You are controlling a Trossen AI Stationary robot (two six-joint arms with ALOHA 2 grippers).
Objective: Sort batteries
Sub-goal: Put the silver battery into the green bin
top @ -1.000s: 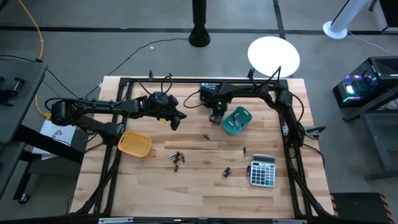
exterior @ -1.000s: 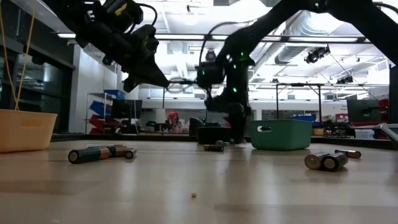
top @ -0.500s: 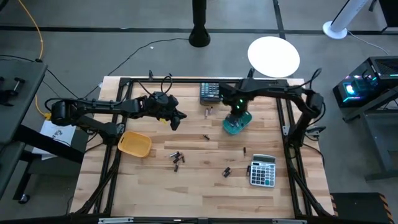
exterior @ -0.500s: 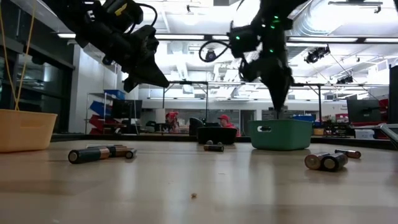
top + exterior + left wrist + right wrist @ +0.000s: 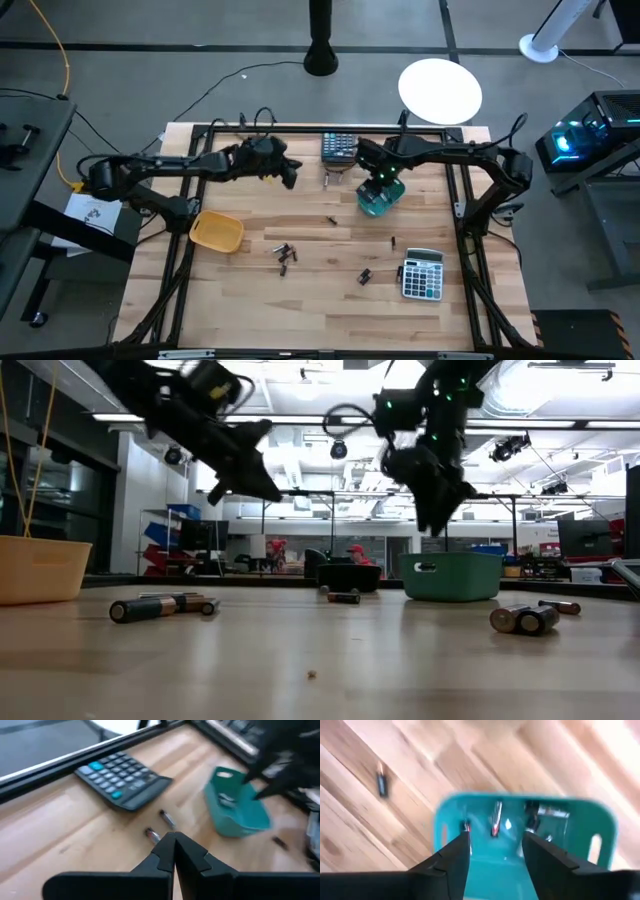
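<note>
The right gripper [image 5: 492, 847] hangs directly over the teal tray [image 5: 381, 197], jaws standing apart with nothing between them. Down in that tray a few batteries [image 5: 496, 817] already lie, so part of the sorting looks done.

The left gripper [image 5: 174, 851] hovers up at the far side of the bench [image 5: 320, 300], short of the dark calculator [image 5: 338, 147] and on its side away from the teal tray, jaws pressed together and holding nothing. Just ahead of it, two loose batteries [image 5: 161, 825] sit on the wood beside that dark calculator, near the tray but outside it.

Plenty is left. Out from the teal tray toward the near edge of the bench, a single battery [image 5: 331, 220] lies alone; further on there is a small cluster [image 5: 284, 255] between the teal tray and the yellow tray [image 5: 217, 231], another single [image 5: 393, 241], and a pair [image 5: 365, 276] close to the grey calculator [image 5: 422, 275]. The yellow tray appears empty from above, though its inside is hard to read. By that count the job seems well under halfway, with most batteries well apart from either set of jaws.
</note>
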